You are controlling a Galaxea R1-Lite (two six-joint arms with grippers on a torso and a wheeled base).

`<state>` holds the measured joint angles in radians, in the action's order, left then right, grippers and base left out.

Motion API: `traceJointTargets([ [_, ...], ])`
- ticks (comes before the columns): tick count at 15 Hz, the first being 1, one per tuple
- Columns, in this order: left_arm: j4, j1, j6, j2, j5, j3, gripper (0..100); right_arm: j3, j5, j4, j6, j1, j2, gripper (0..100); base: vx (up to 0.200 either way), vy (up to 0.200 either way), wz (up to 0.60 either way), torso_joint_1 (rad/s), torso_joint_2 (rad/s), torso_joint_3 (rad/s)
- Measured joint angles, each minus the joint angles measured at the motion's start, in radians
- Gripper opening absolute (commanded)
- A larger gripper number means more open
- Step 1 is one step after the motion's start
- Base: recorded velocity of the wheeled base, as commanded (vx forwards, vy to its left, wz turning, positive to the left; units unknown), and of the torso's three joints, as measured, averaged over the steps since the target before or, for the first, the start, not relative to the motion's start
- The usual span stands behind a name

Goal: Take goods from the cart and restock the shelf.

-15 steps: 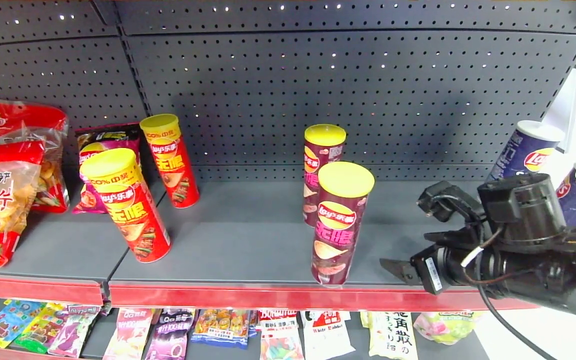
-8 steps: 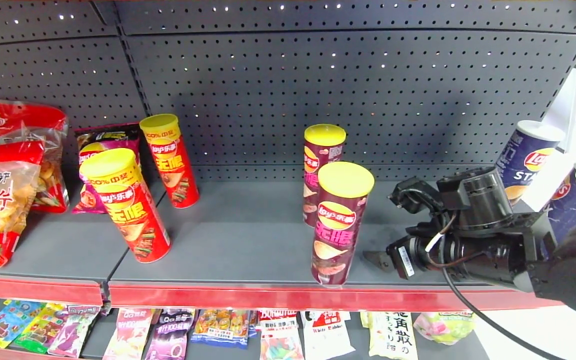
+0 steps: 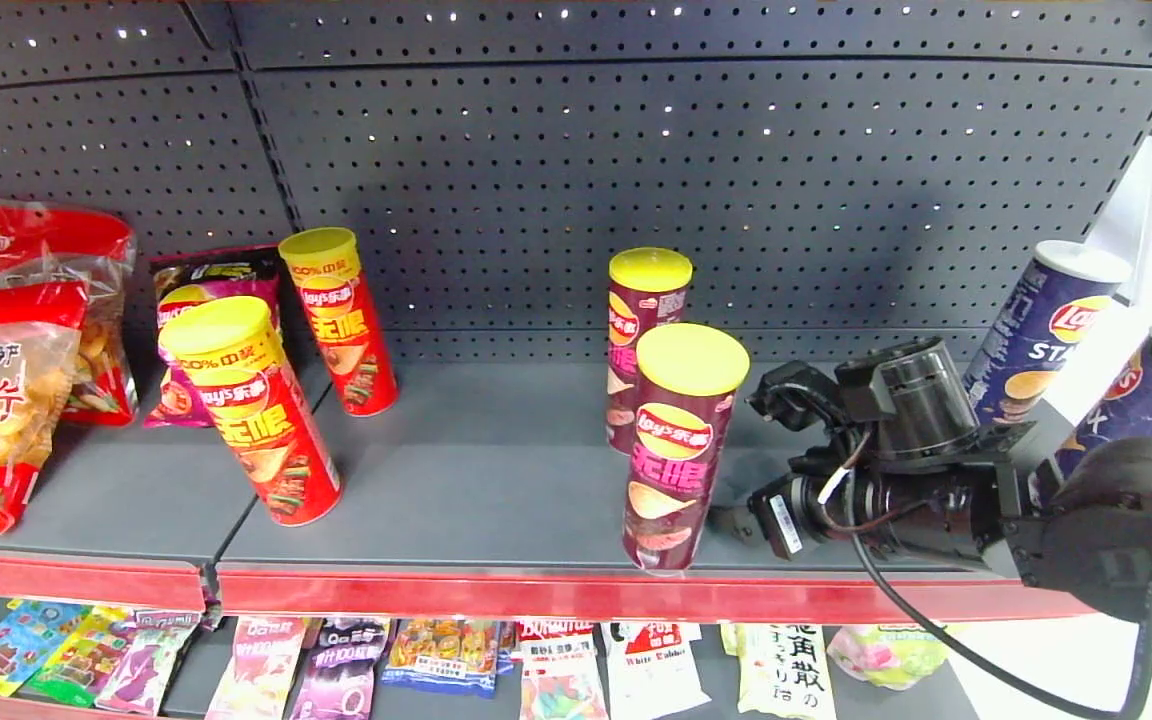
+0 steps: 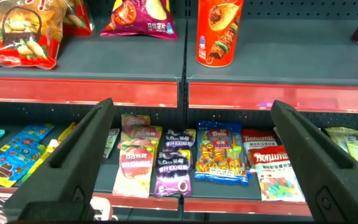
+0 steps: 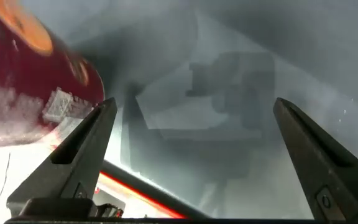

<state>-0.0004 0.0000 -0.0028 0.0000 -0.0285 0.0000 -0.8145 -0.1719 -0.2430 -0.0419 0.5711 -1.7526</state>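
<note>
Left gripper (image 4: 188,168) is held empty, fingers spread wide, faced at the candy packets (image 4: 219,152) on the lower tier. On the shelf (image 3: 496,480), snack bags (image 3: 6,390) are stacked at far left, followed by two red canisters (image 3: 251,410), one behind the other. The rear maroon canister (image 3: 641,300) and front maroon canister (image 3: 681,450) are stood upright near the middle, the front one just behind the red lip (image 3: 436,592). Right gripper (image 3: 736,520) is held low just beside that front canister's base, fingers spread and nothing pinched. The can is seen outside the fingers, not between them, and contact cannot be told. A blue canister (image 3: 1046,320) is stood at far right. The step is judged as approaching the front canister. Being tall and narrow and so near the edge, it is likely to be tipped easily, so any nudge is best given low and toward the back, with the fingers kept wide.
</note>
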Motion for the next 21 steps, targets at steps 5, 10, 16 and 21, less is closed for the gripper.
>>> traceJointTargets([
  [5,0.000,0.000,0.000,0.000,0.000,0.000,100,-0.043,0.000,-0.001,0.000,0.011,-0.021,100,0.000,0.000,0.00,0.000,0.00,0.000],
  [10,0.000,0.000,0.000,0.000,0.000,0.000,100,-0.064,0.000,-0.001,0.000,0.025,-0.031,100,0.000,0.000,0.00,0.000,0.00,0.000],
  [16,0.000,0.000,0.000,0.000,0.000,0.000,100,-0.079,0.000,-0.002,0.001,0.046,-0.041,100,0.000,0.000,0.00,0.000,0.00,0.000],
  [21,0.000,0.000,0.000,0.000,0.000,0.000,100,-0.083,0.000,-0.017,0.000,0.055,-0.051,100,0.000,0.000,0.00,0.000,0.00,0.000],
])
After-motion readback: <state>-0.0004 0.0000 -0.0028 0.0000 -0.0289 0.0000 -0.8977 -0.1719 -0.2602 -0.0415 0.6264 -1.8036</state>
